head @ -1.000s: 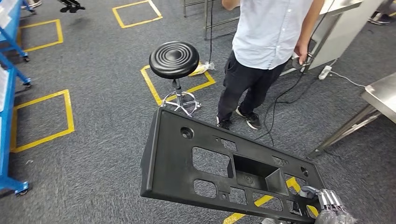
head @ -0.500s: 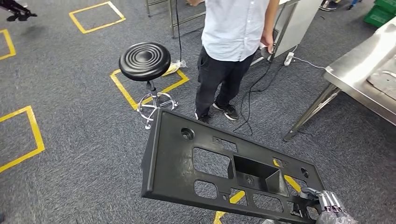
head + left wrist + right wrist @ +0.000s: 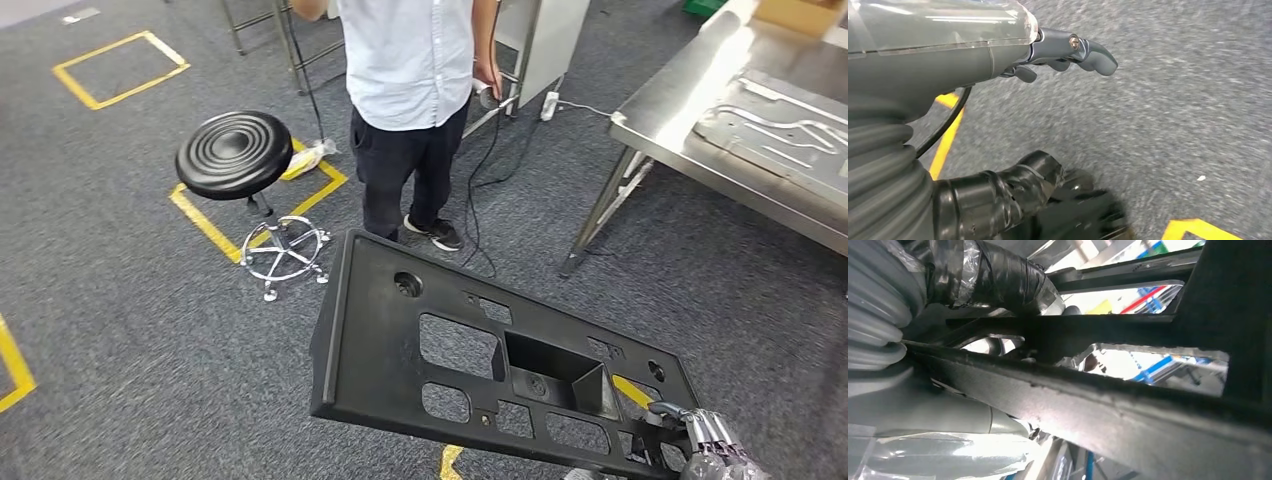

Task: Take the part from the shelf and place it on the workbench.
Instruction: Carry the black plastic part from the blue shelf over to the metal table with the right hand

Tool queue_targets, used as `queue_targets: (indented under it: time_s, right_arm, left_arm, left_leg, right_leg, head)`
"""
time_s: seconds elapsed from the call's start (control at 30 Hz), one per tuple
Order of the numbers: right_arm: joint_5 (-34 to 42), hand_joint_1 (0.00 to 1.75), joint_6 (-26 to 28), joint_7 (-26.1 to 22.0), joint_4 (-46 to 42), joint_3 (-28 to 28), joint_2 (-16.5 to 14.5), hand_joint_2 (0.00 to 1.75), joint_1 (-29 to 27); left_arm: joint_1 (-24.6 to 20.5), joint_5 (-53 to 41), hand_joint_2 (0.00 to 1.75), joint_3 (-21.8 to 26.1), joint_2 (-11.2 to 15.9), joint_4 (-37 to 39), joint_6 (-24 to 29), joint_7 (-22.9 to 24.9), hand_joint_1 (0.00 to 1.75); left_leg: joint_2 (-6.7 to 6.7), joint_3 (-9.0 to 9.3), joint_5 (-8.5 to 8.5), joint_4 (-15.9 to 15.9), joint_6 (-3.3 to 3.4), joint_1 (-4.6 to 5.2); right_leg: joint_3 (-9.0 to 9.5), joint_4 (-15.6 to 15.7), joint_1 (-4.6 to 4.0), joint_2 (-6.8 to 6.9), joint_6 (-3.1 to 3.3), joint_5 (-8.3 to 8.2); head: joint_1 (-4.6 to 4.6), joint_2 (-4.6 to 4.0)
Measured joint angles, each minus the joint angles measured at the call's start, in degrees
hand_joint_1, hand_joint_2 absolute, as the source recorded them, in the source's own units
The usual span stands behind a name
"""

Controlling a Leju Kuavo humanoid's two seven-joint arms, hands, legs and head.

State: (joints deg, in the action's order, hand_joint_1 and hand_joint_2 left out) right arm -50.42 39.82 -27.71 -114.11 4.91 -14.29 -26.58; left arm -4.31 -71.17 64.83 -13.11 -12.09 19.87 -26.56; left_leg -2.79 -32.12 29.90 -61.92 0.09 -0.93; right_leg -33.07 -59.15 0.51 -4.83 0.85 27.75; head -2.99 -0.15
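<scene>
While carried over the carpet, part (image 3: 400,350) sits in right hand (image 3: 712,450).

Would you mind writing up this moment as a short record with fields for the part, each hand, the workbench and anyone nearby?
part: large black plastic panel with cut-outs, carried tilted above the carpet
right hand: right hand grips the panel's near right corner
left hand: left hand hangs over the carpet, holding nothing
workbench: steel workbench ahead to the right, with a metal piece lying on it; the panel is not yet on it
person: person in a light shirt stands ahead, beside a black stool
</scene>
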Motion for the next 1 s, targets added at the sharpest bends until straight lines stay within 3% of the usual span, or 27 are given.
queue_targets:
  time_s: [0.07,0.13,0.17,0.23,0.3,0.33,0.37,0.4,0.5,0.57,0.63,0.67,0.73,0.8,0.83,0.87,0.9,0.93,1.0]
  right_arm:
    - [0.0,1.75,0.0,0.0,0.0,0.1,0.0,1.75,0.0]
    - [-0.1,1.75,0.0,0.0,0.0,0.1,0.0,1.75,-0.2]
    - [-0.1,1.75,0.0,0.0,0.0,0.1,0.0,1.75,-0.4]
    - [-0.1,1.75,0.0,0.0,0.0,0.1,0.0,1.75,-0.5]
    - [-0.1,1.75,0.0,0.0,0.0,0.1,0.0,1.75,-0.5]
    - [-0.1,1.75,0.0,0.1,0.0,0.1,0.0,1.75,-0.5]
    - [-0.1,1.75,0.0,0.1,0.1,0.1,0.1,1.75,-0.6]
    - [-0.1,1.75,0.0,0.1,0.1,0.1,0.1,1.75,-0.6]
    - [-0.2,1.75,0.0,0.2,0.2,0.1,0.1,1.75,-0.6]
    - [-0.2,1.75,0.0,0.3,0.2,0.1,0.1,1.75,-0.6]
    - [-0.2,1.75,0.0,0.4,0.1,0.1,0.1,1.75,-0.7]
    - [-0.3,1.75,0.0,0.4,0.1,0.1,0.1,1.75,-0.8]
    - [-0.3,1.75,0.0,0.4,0.1,0.1,0.1,1.75,-0.8]
    - [-0.4,1.75,0.0,0.5,0.2,0.1,0.1,1.75,-0.8]
    - [-0.4,1.75,0.0,0.5,0.2,0.1,0.1,1.75,-0.8]
    - [-0.4,1.75,0.0,0.5,0.2,0.1,0.2,1.75,-0.8]
    - [-0.4,1.75,0.0,0.5,0.3,0.1,0.2,1.75,-0.8]
    - [-0.4,1.75,0.0,0.5,0.4,0.1,0.2,1.75,-0.8]
    - [-0.4,1.75,0.0,0.6,0.4,0.1,0.2,1.75,-0.8]
  left_arm:
    - [0.0,0.1,1.75,0.0,0.0,0.0,0.0,-0.1,0.0]
    - [0.0,0.3,1.75,0.1,0.0,0.0,-0.2,-0.2,0.0]
    - [0.0,0.3,1.75,0.1,0.1,0.0,-0.3,-0.4,0.0]
    - [0.0,0.4,1.75,0.2,0.1,0.0,-0.6,-0.6,0.0]
    - [0.0,0.5,1.75,0.3,0.1,0.0,-0.7,-0.7,0.0]
    - [0.1,0.6,1.75,0.4,0.1,0.0,-0.8,-0.7,0.0]
    - [0.1,0.7,1.75,0.5,0.1,0.0,-0.8,-0.7,0.0]
    - [0.1,0.7,1.75,0.6,0.2,0.0,-0.9,-0.7,0.0]
    - [0.0,0.7,1.75,0.7,0.1,0.0,-0.9,-0.8,0.0]
    - [-0.1,0.7,1.75,0.8,0.1,0.0,-1.0,-0.9,0.0]
    - [-0.2,0.7,1.75,0.8,0.1,0.0,-1.2,-0.9,0.0]
    - [-0.3,0.7,1.75,0.8,0.1,0.0,-1.3,-1.0,0.0]
    - [-0.3,0.7,1.75,0.9,0.1,0.0,-1.5,-1.0,0.0]
    - [-0.2,0.7,1.75,0.9,0.1,0.0,-1.7,-1.0,0.0]
    - [-0.1,0.7,1.75,0.9,0.1,0.0,-1.8,-1.1,0.0]
    - [0.0,0.7,1.75,0.9,0.1,0.0,-1.8,-1.1,0.0]
    - [0.1,0.7,1.75,0.9,0.1,0.0,-1.9,-1.1,0.0]
    - [0.1,0.7,1.75,0.9,0.1,0.0,-1.9,-1.1,0.0]
    - [0.1,0.7,1.75,0.9,0.2,0.0,-1.9,-1.1,0.0]
  left_leg:
    - [-2.32,1.11,-0.72,3.1,0.34,0.0]
    - [-1.58,1.27,-0.94,3.6,0.91,0.09]
    - [-0.81,1.42,-1.15,4.0,1.33,0.09]
    - [0.8,1.7,-1.51,4.6,2.07,-0.14]
    - [2.46,1.75,-1.47,4.6,2.34,0.05]
    - [3.31,1.75,-1.39,4.6,2.39,0.14]
    - [4.15,1.78,-1.28,4.6,2.4,0.19]
    - [4.93,1.85,-1.16,4.5,2.38,0.24]
    - [6.73,2.39,-0.63,4.4,2.02,0.46]
    - [7.58,2.74,-0.35,4.4,1.49,0.65]
    - [8.46,3.09,-0.19,4.6,0.89,0.74]
    - [8.29,3.21,0.1,4.5,0.55,0.71]
    - [6.28,2.12,2.34,1.5,0.06,0.61]
    - [3.93,-1.25,6.25,-5.7,-0.15,0.41]
    - [3.53,-2.98,7.61,-9.3,-0.23,0.37]
    - [3.38,-4.05,7.9,-11.3,-0.29,0.34]
    - [3.31,-4.1,6.92,-11.2,-0.31,0.3]
    - [3.09,-3.15,4.94,-8.8,-0.3,0.24]
    - [1.1,0.01,0.95,-1.2,-0.17,0.02]
  right_leg:
    - [-0.56,-0.3,0.15,-1.2,-0.69,-0.08]
    - [-0.99,-0.1,0.45,-2.48,-1.57,-0.41]
    - [-1.18,-0.4,0.47,-2.11,-1.92,-0.25]
    - [-2.74,-3.6,0.33,0.56,-2.46,1.78]
    - [-6.11,-10.5,0.31,3.48,-2.86,5.23]
    - [-7.6,-13.5,0.37,4.05,-3.0,6.25]
    - [-8.29,-14.9,0.41,4.37,-3.06,6.28]
    - [-7.85,-14.2,0.43,4.61,-3.03,5.24]
    - [-1.91,-3.4,0.01,6.94,-2.24,0.45]
    - [0.01,0.4,-0.52,8.08,-1.59,-0.19]
    - [-0.05,0.6,-0.64,7.16,-1.13,-0.24]
    - [0.04,0.9,-0.47,6.62,-0.87,-0.39]
    - [0.28,1.5,-0.01,5.61,-0.3,-0.78]
    - [0.19,1.6,0.13,4.58,0.0,-0.89]
    - [0.13,1.5,0.12,3.96,0.05,-0.89]
    - [0.11,1.5,0.11,3.28,0.05,-0.89]
    - [0.11,1.3,0.13,2.53,0.02,-0.86]
    - [0.13,1.1,0.16,1.76,-0.07,-0.8]
    - [-0.03,0.5,0.16,0.36,-0.45,-0.54]
  head:
    - [-0.01,0.0]
    - [-0.01,0.0]
    - [-0.04,0.0]
    - [-0.1,0.0]
    - [-0.14,0.0]
    - [-0.12,0.0]
    - [-0.11,0.0]
    - [-0.12,0.0]
    - [-0.11,0.0]
    - [-0.1,0.0]
    - [-0.09,0.0]
    - [-0.09,0.0]
    - [-0.03,0.0]
    - [0.02,0.0]
    - [0.02,0.0]
    - [0.02,0.0]
    - [0.02,0.0]
    - [0.02,0.0]
    - [0.03,0.0]
